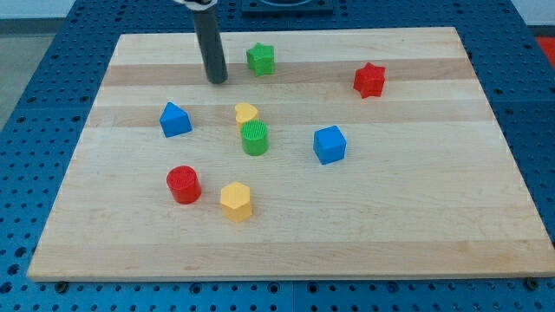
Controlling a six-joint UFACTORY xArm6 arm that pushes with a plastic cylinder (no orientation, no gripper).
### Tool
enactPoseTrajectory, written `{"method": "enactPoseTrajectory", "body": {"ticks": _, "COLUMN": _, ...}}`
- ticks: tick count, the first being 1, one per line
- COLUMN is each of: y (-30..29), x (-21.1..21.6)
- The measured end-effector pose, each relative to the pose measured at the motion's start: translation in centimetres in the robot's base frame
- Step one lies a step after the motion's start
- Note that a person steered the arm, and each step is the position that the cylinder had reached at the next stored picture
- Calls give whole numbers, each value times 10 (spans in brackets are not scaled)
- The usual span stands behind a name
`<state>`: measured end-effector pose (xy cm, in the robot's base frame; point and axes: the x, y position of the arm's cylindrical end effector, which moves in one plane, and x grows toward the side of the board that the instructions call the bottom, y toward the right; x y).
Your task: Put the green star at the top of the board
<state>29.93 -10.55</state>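
The green star (260, 59) sits near the view's top, a little left of centre on the wooden board (416, 217). My tip (217, 81) rests on the board just left of the star and slightly below it, with a small gap between them. The dark rod rises from the tip to the view's top edge.
A red star (369, 80) lies at the upper right. A blue house-shaped block (175, 120), a yellow heart (247, 113), a green cylinder (255, 138) and a blue cube (329, 145) sit mid-board. A red cylinder (184, 185) and a yellow hexagon (236, 201) lie lower left.
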Motion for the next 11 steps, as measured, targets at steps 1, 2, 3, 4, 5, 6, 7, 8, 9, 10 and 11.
{"method": "enactPoseTrajectory", "body": {"ticks": 1, "y": 36, "x": -6}}
{"method": "enactPoseTrajectory", "body": {"ticks": 2, "y": 76, "x": -10}}
{"method": "enactPoseTrajectory", "body": {"ticks": 3, "y": 83, "x": -25}}
{"method": "enactPoseTrajectory", "body": {"ticks": 4, "y": 30, "x": -24}}
{"method": "enactPoseTrajectory", "body": {"ticks": 5, "y": 17, "x": -45}}
{"method": "enactPoseTrajectory", "body": {"ticks": 6, "y": 76, "x": -46}}
{"method": "enactPoseTrajectory", "body": {"ticks": 7, "y": 141, "x": -45}}
{"method": "enactPoseTrajectory", "body": {"ticks": 8, "y": 150, "x": -46}}
{"method": "enactPoseTrajectory", "body": {"ticks": 9, "y": 103, "x": -24}}
{"method": "enactPoseTrajectory", "body": {"ticks": 10, "y": 71, "x": 46}}
{"method": "enactPoseTrajectory", "body": {"ticks": 11, "y": 129, "x": 112}}
